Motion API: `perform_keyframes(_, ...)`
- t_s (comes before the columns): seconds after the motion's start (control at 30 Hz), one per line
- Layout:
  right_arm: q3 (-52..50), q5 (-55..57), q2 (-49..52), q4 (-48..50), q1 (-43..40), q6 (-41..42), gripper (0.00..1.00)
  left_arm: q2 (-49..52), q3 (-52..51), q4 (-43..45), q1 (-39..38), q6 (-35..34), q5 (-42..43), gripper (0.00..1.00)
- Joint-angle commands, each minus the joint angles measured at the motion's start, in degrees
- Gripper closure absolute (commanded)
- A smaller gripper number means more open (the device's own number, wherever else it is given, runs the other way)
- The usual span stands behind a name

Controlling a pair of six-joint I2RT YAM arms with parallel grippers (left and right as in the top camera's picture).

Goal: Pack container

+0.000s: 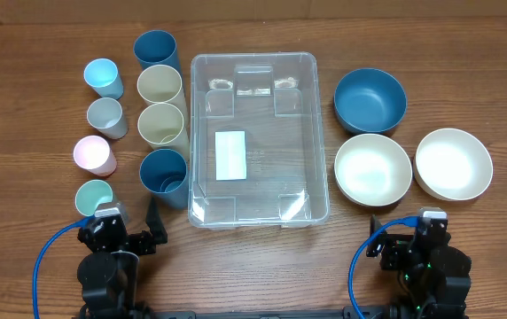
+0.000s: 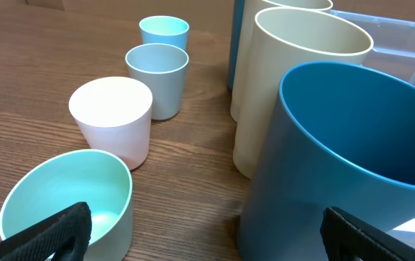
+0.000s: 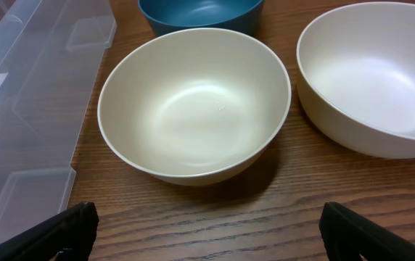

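The container (image 1: pixel 320 133) is a large clear plastic bin with a white label on its base, empty, at the table's middle. Its edge shows in the left wrist view (image 2: pixel 403 36) and the right wrist view (image 3: pixel 19 109). Left of it stand several cups: dark blue (image 1: pixel 163 175), two cream (image 1: pixel 161 124), another dark blue (image 1: pixel 154 49), and small mint (image 1: pixel 94 197), pink (image 1: pixel 94 155), grey-blue (image 1: pixel 106 117) and light blue (image 1: pixel 103 77). Right of it sit a blue bowl (image 1: pixel 370 99) and two cream bowls (image 1: pixel 372 169) (image 1: pixel 453 163). My left gripper (image 2: pixel 207 235) is open and empty near the front. My right gripper (image 3: pixel 207 232) is open and empty.
The wooden table's front edge lies just behind both arms. Blue cables loop beside each arm base (image 1: pixel 45 266) (image 1: pixel 355 266). A cardboard wall (image 1: pixel 253 7) runs along the table's far side.
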Motion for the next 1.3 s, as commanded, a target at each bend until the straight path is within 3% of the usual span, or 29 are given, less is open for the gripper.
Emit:
perform_keyframes(0.0, -0.07, -0.52, -0.61, 0.15, 0.33, -0.09, 0.00, -0.76, -0.31, 0.26, -0.17, 0.42, 0.26, 0.00)
perform_keyframes(1.03, -0.07, -0.52, -0.61, 0.15, 0.33, -0.09, 0.00, -0.76, -0.31, 0.24, -0.17, 0.42, 0.24, 0.00)
perform_keyframes(1.27, -0.07, 4.90, -0.61, 0.17, 0.33, -0.11, 0.00, -0.76, -0.31, 1.18, -0.17, 0.37, 0.31, 0.00)
